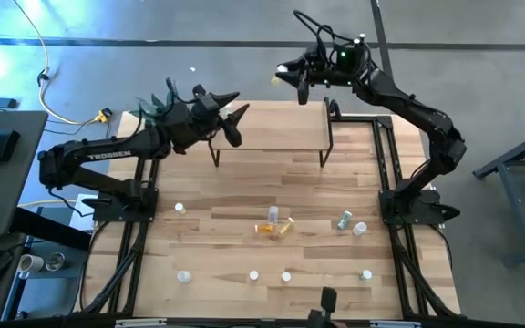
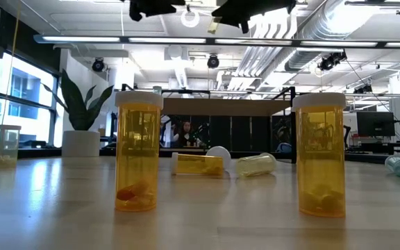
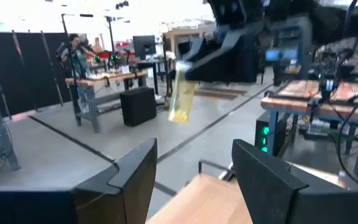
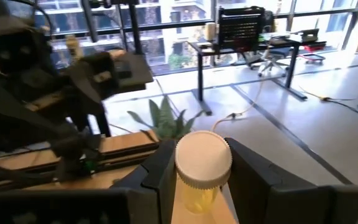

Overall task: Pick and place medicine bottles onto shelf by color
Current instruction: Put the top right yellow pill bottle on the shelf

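Yellow pill bottle [image 4: 199, 180], capped in white, sits clamped between the right gripper [image 1: 285, 71]'s fingers beyond the middle of the shelf's back edge. Over the shelf's left end, the left gripper [image 1: 233, 107] hovers with fingers spread and empty. Other medicine bottles [image 1: 276, 226] stand or lie scattered across the wood-plank table [image 1: 226, 246].

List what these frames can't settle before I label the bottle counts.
- Colours of the small standing bottles at the table's near edge: too small in the high view.
- Shelf top contents: low view sees it edge-on, bottles in front.
- Bottle in the right tool: label unseen, cap faces the camera.
- Left tool: open, empty; fingertips cut off.
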Controlling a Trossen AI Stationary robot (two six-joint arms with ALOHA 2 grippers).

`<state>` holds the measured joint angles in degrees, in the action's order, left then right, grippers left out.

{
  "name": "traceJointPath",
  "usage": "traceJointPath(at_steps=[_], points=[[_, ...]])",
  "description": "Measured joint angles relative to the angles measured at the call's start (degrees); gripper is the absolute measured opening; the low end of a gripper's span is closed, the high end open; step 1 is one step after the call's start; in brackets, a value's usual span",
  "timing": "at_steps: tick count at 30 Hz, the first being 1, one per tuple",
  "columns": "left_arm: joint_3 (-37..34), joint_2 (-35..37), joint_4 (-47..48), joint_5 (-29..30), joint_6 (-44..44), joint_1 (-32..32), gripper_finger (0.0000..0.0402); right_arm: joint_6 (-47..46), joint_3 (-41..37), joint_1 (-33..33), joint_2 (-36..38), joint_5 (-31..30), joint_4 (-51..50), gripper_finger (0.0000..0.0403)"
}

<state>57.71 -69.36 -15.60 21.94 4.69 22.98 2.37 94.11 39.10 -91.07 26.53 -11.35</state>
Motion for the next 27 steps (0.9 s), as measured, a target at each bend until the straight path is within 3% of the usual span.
traceJointPath(at_steps=[15, 27], points=[[0.0, 5.8, 5.8, 0.8, 0.0, 2.8, 0.02, 0.0, 0.0, 0.6, 0.0, -9.9, 5.3, 0.0108], [0.0, 6.8, 9.6, 0.8, -0.9, 4.4, 0.02, 0.5, 0.0, -1.7, -2.3, -10.3, 3.2, 0.0108]])
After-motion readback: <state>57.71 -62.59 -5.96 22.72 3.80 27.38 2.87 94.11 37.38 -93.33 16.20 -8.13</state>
